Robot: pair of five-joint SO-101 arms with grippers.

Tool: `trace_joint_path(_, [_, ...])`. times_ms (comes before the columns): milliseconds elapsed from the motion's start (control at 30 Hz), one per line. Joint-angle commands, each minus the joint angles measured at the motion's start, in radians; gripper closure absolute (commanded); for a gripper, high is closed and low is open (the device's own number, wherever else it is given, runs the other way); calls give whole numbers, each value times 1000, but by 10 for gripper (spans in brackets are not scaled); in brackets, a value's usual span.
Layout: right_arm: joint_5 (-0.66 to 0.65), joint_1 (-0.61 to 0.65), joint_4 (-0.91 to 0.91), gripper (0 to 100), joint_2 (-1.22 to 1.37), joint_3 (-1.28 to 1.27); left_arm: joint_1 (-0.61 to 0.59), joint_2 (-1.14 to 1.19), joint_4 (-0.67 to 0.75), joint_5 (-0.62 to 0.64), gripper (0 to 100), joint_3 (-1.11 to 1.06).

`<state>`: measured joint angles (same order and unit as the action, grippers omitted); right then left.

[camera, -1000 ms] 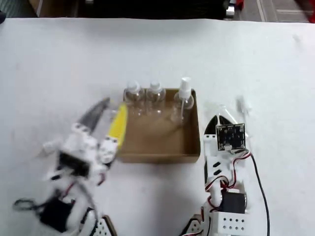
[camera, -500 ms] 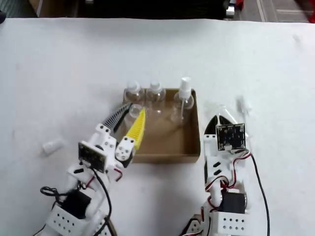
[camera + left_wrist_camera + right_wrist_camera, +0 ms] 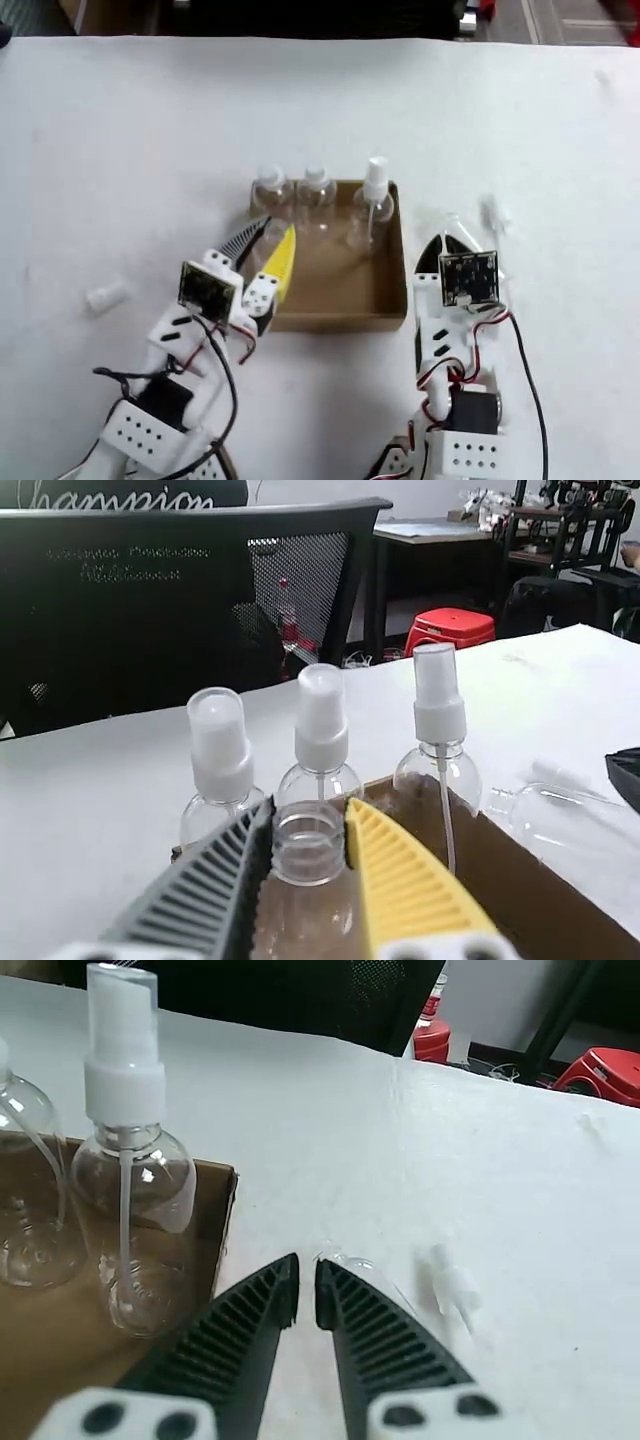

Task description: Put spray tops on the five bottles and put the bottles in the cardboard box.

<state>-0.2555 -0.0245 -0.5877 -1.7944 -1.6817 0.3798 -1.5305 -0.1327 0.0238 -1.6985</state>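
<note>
High view, box: cardboard box (image 3: 390,300) sits mid-bench (image 3: 150,130); 3 capped bottles (image 3: 315,195) stand upright along its far side.
High view, left arm: left hand (image 3: 275,228) is over the box's near-left part, clamped on an open bottle (image 3: 268,243) w/ no top.
High view, right arm: right hand (image 3: 445,242) is just beside the box's right wall, above a lying bottle (image 3: 452,222); a loose spray top (image 3: 490,213) lies near it.
High view, far left: small white piece (image 3: 105,297) on the bench, well apart from the box.
Left wrist, grip: grey and yellow fingers (image 3: 215,890) pinch the open bottle (image 3: 303,835) at its neck; bottle is upright.
Left wrist, beyond: the capped bottles (image 3: 320,735) stand in a row; the lying bottle (image 3: 560,815) is on the bench past the box edge.
Right wrist, hand: right hand (image 3: 305,1295) has its fingers almost together, a slim gap, nothing between them.
Right wrist, ahead: lying bottle (image 3: 362,1272) is just past the tips, loose spray top (image 3: 450,1285) near it; one capped bottle (image 3: 130,1175) is upright inside the box wall (image 3: 222,1230).
</note>
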Motion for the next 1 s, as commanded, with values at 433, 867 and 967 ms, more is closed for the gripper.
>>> trace_joint_path(433, [-12,-4,25,981,-7,-9,-5,33,-43,11,976,0])
trace_joint_path(867, [-12,-5,25,981,-7,-9,-7,33,-64,3,973,0])
trace_joint_path(967, [-12,-5,25,981,-7,-9,-7,33,-78,3,972,0])
